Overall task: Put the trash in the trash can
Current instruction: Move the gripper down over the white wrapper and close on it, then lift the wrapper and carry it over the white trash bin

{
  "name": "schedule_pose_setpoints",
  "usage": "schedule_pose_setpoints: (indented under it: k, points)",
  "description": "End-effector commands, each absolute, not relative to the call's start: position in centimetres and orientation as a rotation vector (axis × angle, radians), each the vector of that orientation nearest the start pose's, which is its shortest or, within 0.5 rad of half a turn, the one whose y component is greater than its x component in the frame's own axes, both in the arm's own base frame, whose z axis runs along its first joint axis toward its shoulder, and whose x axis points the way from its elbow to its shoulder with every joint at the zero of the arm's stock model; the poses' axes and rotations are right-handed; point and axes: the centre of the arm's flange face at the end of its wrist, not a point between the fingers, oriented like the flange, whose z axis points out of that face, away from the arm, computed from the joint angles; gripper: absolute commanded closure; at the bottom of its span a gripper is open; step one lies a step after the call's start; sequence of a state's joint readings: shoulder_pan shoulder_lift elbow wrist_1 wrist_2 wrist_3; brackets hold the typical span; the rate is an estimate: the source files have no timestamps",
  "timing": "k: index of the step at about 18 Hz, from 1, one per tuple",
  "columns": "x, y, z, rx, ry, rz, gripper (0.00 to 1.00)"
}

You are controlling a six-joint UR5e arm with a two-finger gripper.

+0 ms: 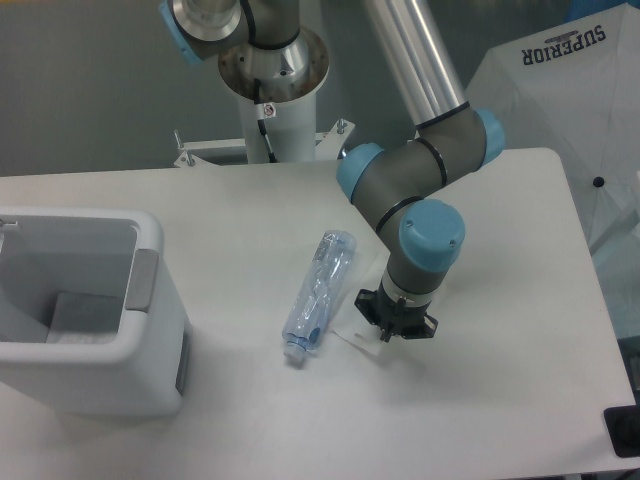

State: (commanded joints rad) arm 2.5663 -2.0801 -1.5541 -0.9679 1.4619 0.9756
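Down at the packet [352, 336], the pincer [392, 330] had its two fingers drawn close together, but it was too hard to see if they pinched it. The big white trash can [150, 300] sat far off at the table's [500, 420] left side. The bottle [318, 294] lay flat just left of the packet.

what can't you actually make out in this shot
- Fixed camera: the gripper fingertips sit under the wrist, so open or shut on the plastic packet cannot be told.
- Most of the packet is hidden by the gripper; labels too small to read.
- The trash can is cut off by the left edge; its floor is partly hidden by its wall.
- The plastic bottle: contents unclear.
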Motion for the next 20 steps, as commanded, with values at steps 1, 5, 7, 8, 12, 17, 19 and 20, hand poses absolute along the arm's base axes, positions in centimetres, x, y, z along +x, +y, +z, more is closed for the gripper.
schedule_pose_setpoints:
  k: [1, 5, 7, 8, 12, 17, 19, 20]
  points:
    - [-48.6, 47.8, 26.8, -2.98, -0.037, 0.066, 1.0]
    - [-50.5, 47.6, 29.8, -2.886, -0.099, 0.079, 1.0]
    - [-51.2, 48.1, 32.7, -2.821, -0.173, 0.1, 1.0]
    - [-51.7, 48.1, 33.7, -2.79, -0.216, 0.101, 1.0]
    - [-52.1, 49.3, 37.1, -2.692, -0.305, 0.094, 1.0]
    - [-50.3, 50.0, 43.9, -2.547, -0.375, 0.092, 1.0]
    - [-49.0, 49.8, 47.5, -2.472, -0.403, 0.077, 1.0]
    - [-48.2, 49.6, 49.6, -2.428, -0.413, 0.068, 1.0]
